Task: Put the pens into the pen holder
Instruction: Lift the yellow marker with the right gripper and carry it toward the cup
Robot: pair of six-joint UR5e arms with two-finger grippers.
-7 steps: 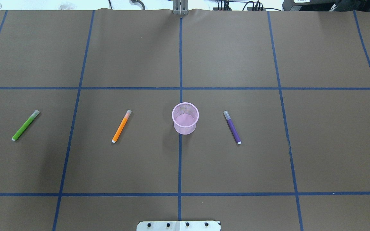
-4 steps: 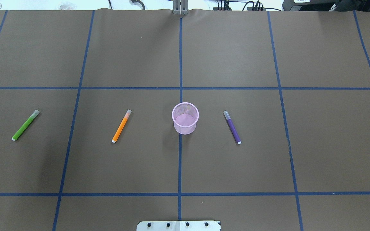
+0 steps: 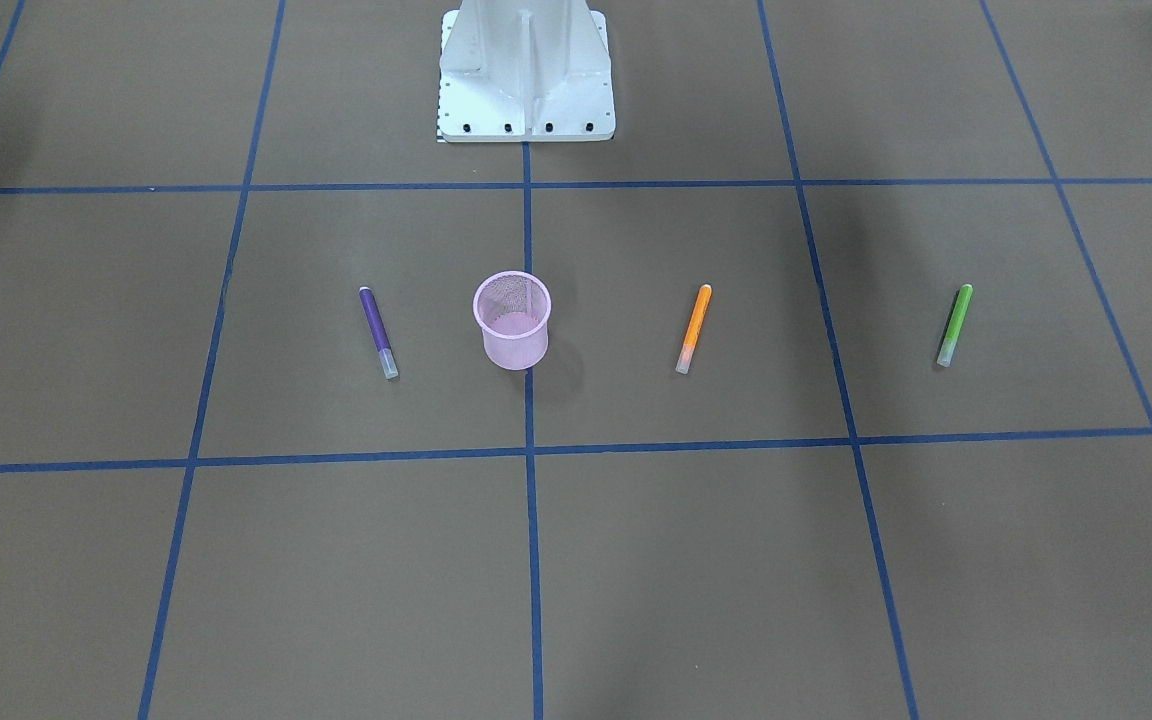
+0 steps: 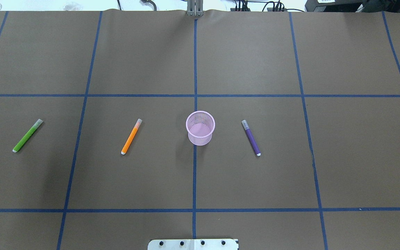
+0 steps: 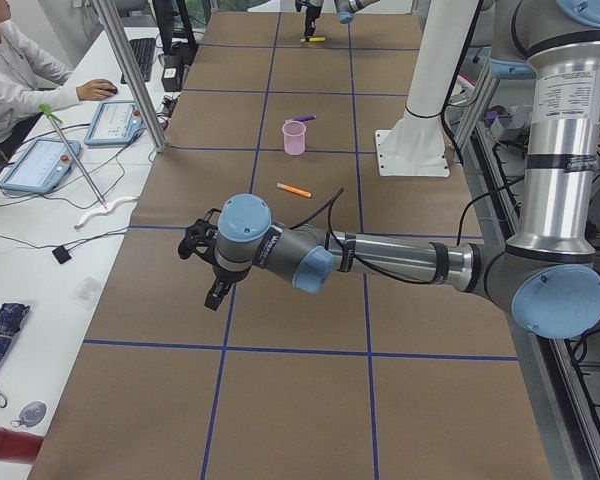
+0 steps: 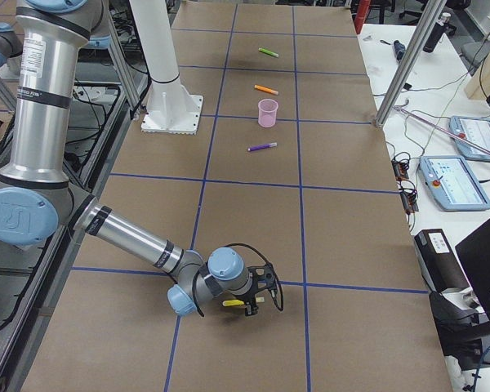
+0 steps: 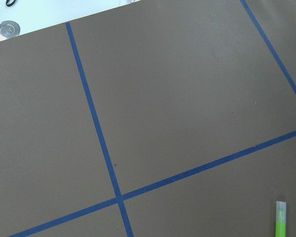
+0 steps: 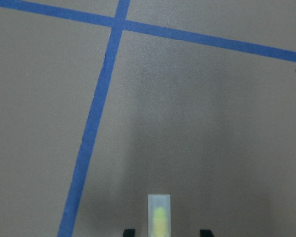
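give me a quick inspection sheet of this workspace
surface: brown paper with blue tape grid
job's things: pen holder upright, empty; green pen, orange pen, purple pen lying apart beside it; yellow pen far out on robot's right side
clutter: nothing seen
pincers: right pincer open astride yellow pen; left pincer cannot tell
cables: black cables beyond far edge
surroundings: operator seated by tablets

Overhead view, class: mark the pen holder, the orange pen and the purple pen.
pen holder (image 4: 200, 139), overhead view, on its near mesh wall below the rim.
orange pen (image 4: 131, 136), overhead view, on the middle of its barrel.
purple pen (image 4: 251, 138), overhead view, on the middle of its barrel.
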